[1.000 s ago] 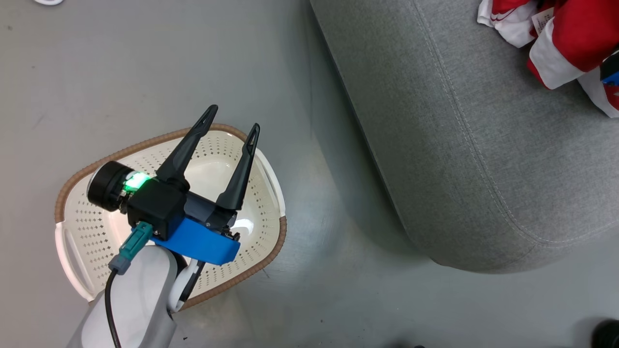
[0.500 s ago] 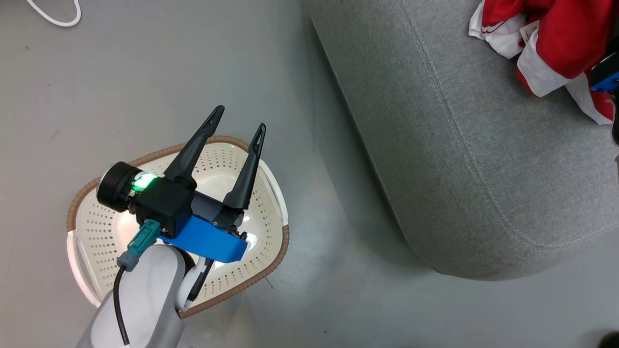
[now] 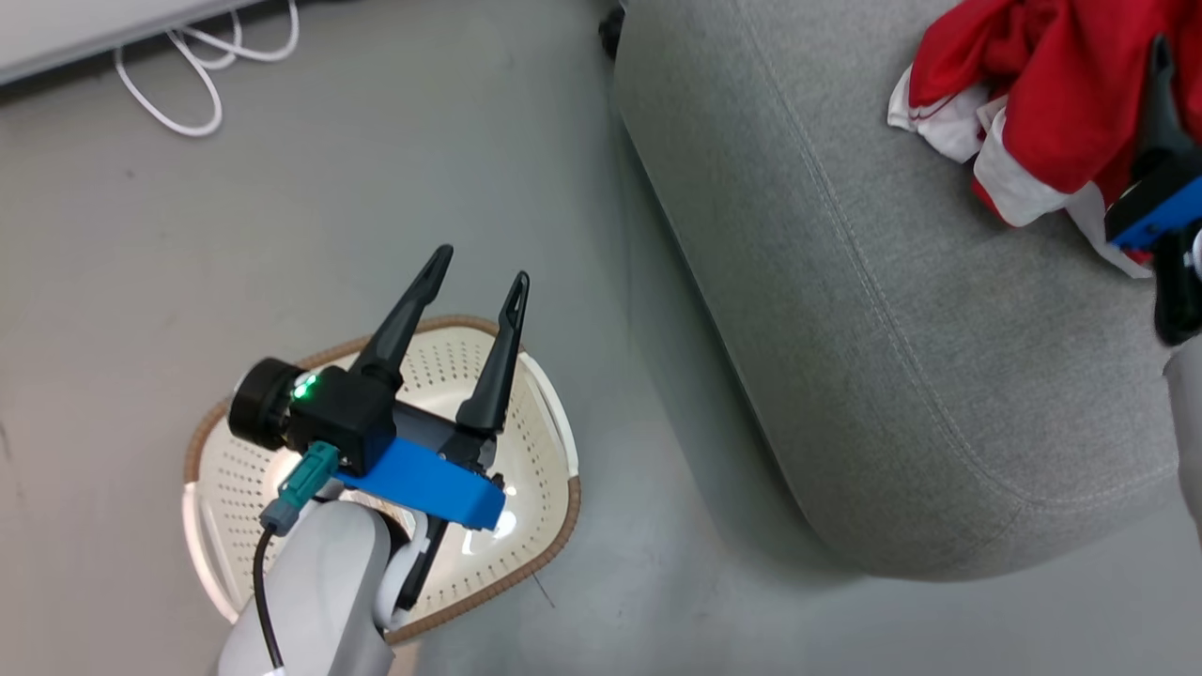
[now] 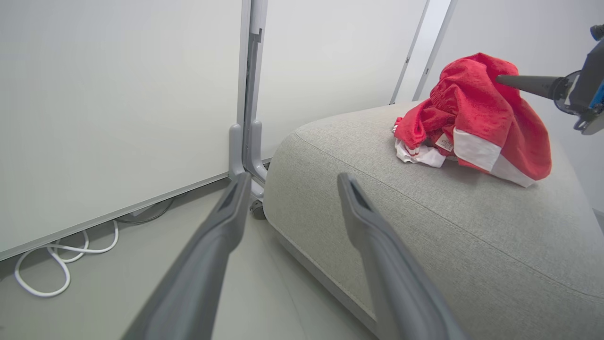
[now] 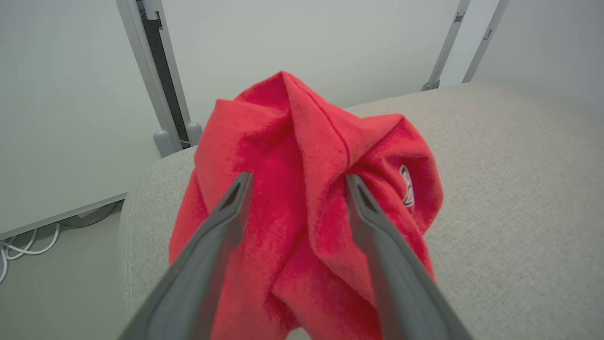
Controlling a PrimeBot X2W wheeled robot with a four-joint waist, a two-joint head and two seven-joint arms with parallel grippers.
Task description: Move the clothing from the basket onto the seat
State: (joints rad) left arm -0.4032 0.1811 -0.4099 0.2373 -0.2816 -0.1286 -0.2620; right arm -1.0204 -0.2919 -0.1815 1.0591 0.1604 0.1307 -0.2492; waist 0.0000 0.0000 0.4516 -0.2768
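The red clothing (image 3: 1042, 84) with white trim lies heaped on the grey seat (image 3: 892, 329) at the upper right of the head view. My right gripper (image 5: 297, 178) stands open at the heap, and its fingers (image 3: 1160, 94) rest apart against the peaked red cloth without pinching it. The cream basket (image 3: 554, 526) sits on the floor at the lower left; the part of its inside that I see is bare. My left gripper (image 3: 481, 268) hovers open above the basket with nothing between its fingers. The left wrist view shows the clothing (image 4: 476, 113) on the seat (image 4: 424, 236).
A white cable (image 3: 188, 84) loops on the grey floor along a white wall panel (image 4: 118, 94), which has a metal post (image 4: 247, 94). A dark caster (image 3: 610, 28) sits at the seat's far corner. Bare floor separates basket and seat.
The head camera has shifted, so the whole picture has slid down and right. My right gripper has opened and now shows more at the right edge by the clothing. The left gripper stays over the basket.
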